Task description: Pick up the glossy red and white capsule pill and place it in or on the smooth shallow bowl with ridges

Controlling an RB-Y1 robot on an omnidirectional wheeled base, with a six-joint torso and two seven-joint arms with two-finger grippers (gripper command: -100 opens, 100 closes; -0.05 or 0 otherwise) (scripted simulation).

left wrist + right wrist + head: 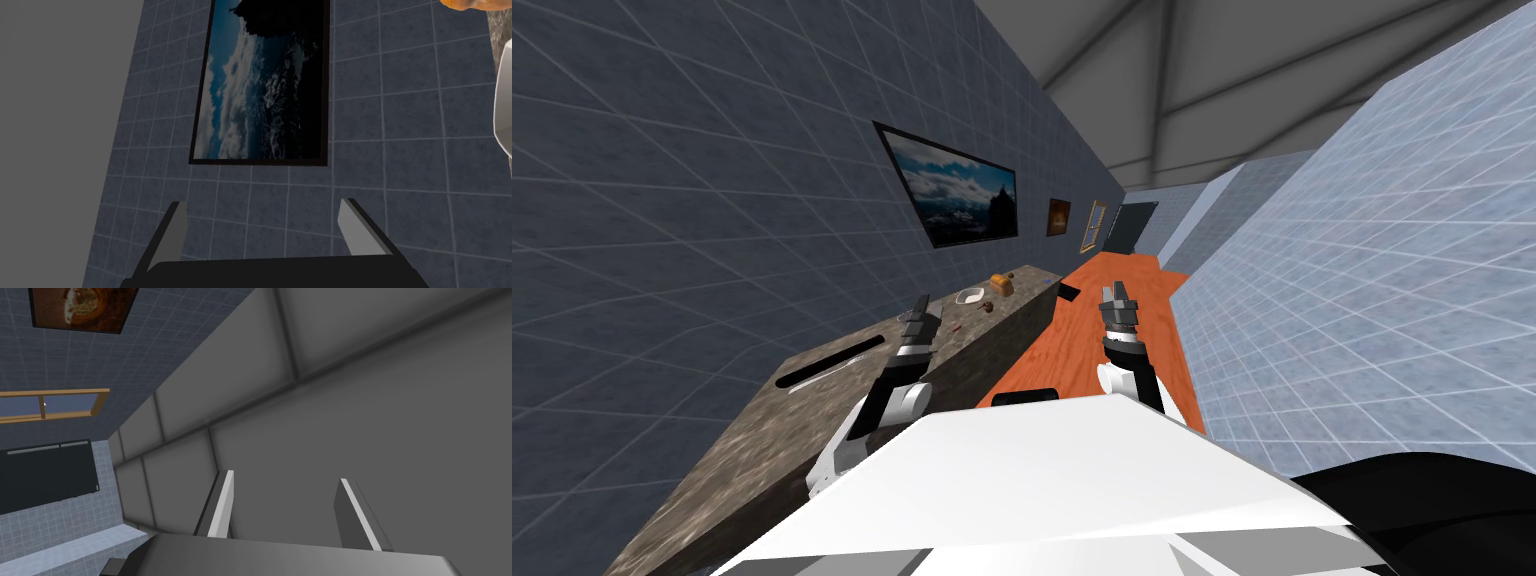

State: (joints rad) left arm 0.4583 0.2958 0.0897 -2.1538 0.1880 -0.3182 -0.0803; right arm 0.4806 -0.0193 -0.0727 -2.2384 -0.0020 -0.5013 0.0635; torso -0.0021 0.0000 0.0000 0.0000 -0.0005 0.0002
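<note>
Counter (752, 440) runs along the dark wall on the left, mottled grey-brown, and the left gripper (917, 318) hovers above it, blades spread apart and holding nothing. Just beyond it the capsule (953, 327) lies on the counter top as a tiny red speck (too small to be sure, but that's my read). Further along sits the white bowl (970, 295), with an orange-brown lump (1001, 284) beside it. Over on the right, the right gripper (1117, 303) hangs above an orange surface (1062, 340), blades parted too, empty.

Step in hand, I reckon, is the reach. To do it well, tip the left wrist down toward the counter, since its camera faces the wall, then straddle the capsule squarely before closing. Head view gives the layout along the counter. Left wrist view gives the finger gap plainly and catches a white curved edge (503, 110), likely the bowl.
</note>
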